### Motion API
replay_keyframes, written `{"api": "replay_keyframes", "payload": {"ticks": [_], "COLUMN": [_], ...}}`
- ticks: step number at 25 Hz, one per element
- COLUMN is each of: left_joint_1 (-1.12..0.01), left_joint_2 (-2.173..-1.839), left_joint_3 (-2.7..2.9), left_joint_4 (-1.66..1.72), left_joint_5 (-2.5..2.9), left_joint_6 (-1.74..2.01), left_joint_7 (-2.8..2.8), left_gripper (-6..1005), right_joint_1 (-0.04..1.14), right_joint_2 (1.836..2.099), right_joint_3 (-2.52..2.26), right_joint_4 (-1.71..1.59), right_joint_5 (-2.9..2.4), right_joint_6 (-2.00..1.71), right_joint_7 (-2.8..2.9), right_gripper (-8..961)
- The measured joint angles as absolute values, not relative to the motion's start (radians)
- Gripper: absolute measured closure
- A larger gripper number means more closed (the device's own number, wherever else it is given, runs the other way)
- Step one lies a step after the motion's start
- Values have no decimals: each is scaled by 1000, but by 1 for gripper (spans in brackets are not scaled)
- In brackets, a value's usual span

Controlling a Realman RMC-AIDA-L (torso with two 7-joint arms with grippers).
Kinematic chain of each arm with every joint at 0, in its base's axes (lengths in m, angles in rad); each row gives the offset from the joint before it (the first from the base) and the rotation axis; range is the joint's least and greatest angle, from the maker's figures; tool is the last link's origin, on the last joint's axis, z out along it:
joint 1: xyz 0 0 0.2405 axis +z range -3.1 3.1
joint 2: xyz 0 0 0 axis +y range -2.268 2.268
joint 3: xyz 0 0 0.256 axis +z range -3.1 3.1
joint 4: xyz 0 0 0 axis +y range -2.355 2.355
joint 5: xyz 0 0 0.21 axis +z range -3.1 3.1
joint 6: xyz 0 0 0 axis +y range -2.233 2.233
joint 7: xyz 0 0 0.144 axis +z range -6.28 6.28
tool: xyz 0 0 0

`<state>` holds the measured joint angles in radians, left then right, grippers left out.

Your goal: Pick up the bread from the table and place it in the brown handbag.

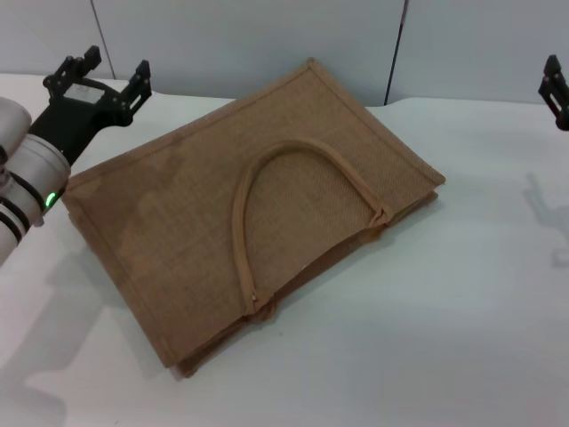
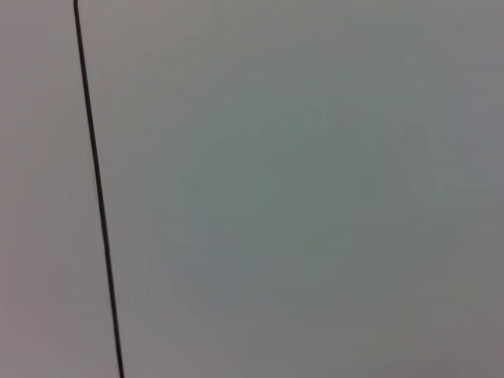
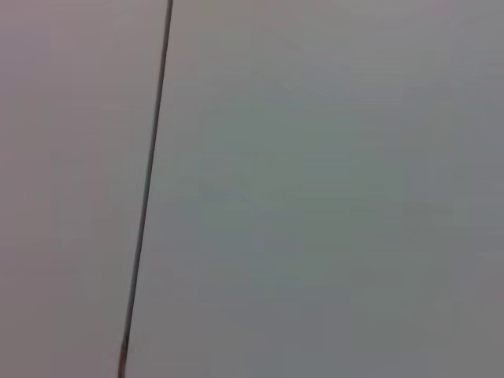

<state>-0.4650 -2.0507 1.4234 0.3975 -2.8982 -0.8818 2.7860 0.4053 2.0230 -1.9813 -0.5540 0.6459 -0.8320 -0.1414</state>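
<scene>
The brown handbag (image 1: pixel 258 218) lies flat on the white table (image 1: pixel 444 338), its looped handle (image 1: pixel 298 209) resting on top. The bread is not in view in any frame. My left gripper (image 1: pixel 114 71) is open and empty, raised at the far left just past the bag's far left corner. My right gripper (image 1: pixel 556 89) shows only as a black part at the right edge of the head view, above the table. Both wrist views show only a plain grey wall panel with a dark seam.
A grey panelled wall (image 1: pixel 267 36) stands behind the table. The table's far edge runs along the wall. Bare white tabletop lies to the right of and in front of the bag.
</scene>
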Motion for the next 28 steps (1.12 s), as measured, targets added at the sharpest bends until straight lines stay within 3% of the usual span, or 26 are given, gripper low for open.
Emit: {"api": "replay_keyframes", "payload": {"ticks": [28], "left_joint_1": [-480], "left_joint_2": [-2050], "left_joint_3": [1289], "left_joint_4": [82], "left_joint_5": [-2901], "left_joint_6": [-1201], "left_joint_7": [2840], "left_gripper": [280], "right_joint_1": [371], "right_joint_2": [2029], "right_joint_3": [-1999], "right_joint_4": [-344], "right_joint_5": [646], "right_joint_6": [-979], "right_joint_7": [41], "right_gripper": [161]}}
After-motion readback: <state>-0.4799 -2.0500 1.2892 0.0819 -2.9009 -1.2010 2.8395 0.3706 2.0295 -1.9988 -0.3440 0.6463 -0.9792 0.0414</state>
